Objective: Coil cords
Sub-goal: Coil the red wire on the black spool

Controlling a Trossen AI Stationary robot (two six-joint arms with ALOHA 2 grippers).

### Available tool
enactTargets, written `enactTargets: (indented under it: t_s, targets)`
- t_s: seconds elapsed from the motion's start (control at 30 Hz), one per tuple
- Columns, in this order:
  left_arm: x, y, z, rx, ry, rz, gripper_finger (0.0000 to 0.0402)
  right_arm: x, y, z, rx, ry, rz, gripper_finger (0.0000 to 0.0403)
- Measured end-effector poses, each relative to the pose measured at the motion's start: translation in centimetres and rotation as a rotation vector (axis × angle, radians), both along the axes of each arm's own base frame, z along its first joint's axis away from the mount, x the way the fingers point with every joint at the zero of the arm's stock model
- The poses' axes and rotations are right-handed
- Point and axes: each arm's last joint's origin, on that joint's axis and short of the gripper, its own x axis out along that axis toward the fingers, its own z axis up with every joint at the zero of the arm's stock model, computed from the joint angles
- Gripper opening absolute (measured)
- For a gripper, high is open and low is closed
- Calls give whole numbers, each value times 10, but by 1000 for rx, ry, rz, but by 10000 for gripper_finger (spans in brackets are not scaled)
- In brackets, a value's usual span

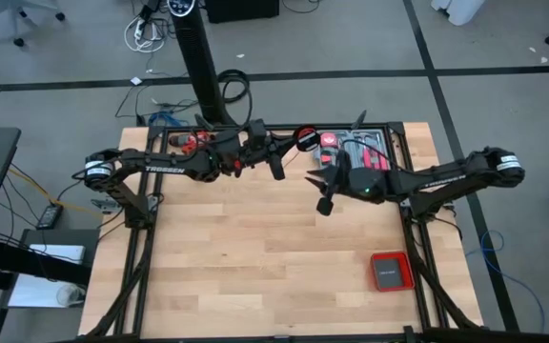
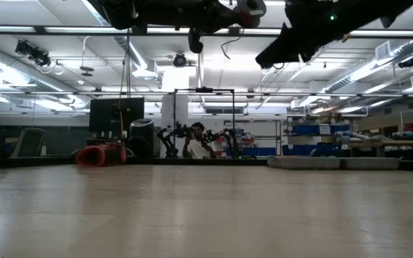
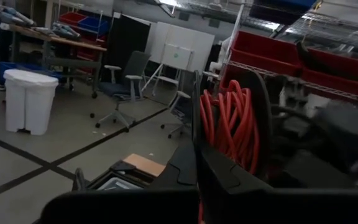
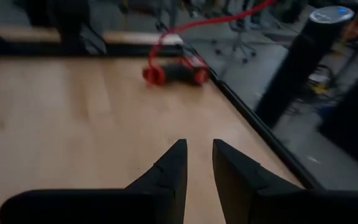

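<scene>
Nearest the front edge, at about 4 o'clock on the table [image 1: 255, 267], a small red tray [image 1: 390, 272] is sitting untouched. Mid-table, the right gripper [image 1: 326, 195] is hanging in the air at about 2 o'clock, fingers a little apart and gripping nothing; its wrist view is showing bare wood under them. Farther back, at 12 o'clock, the left gripper [image 1: 276, 164] is raised beside a red cord coil [image 3: 232, 121]; fingers are looking pinched together, but whether they are gripping the cord I cannot tell. At 11 o'clock on the far edge another red cord bundle [image 1: 191, 142] is lying, a strand rising off it. Progress judgement: one coil is looking wound and lifted, the far bundle is still waiting, so roughly midway.
</scene>
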Motion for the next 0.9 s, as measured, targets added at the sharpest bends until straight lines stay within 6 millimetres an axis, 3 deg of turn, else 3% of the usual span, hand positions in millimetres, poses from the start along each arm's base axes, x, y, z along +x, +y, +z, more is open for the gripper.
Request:
enactTargets:
  t_s: [0.23,0.6,0.9]
  targets:
    - [0,0,1,2,-10,0,0,-1,-17,-11,151,-238,142,70]
    - [-1,0,3,27,-21,5,0,24,-30,-14,204,-242,214,68]
    - [-1,0,4,30,-37,5,0,30,-40,-8,214,-302,254,68]
